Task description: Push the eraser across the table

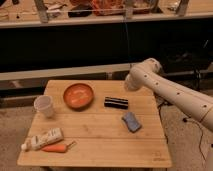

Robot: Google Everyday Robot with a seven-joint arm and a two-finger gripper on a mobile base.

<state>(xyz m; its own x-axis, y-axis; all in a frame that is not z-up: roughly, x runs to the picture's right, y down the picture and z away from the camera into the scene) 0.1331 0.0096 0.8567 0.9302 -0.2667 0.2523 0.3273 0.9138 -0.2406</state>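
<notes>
Eraser [116,102]: small black rect. block w/ thin pale stripes, lying flat, long axis left-right, ~1 o'clock of table ctr. Table [100,136]: light bamboo planks, rounded corners. Gripper hidden behind arm joint [142,75] at table's 2 o'clock edge.
</notes>
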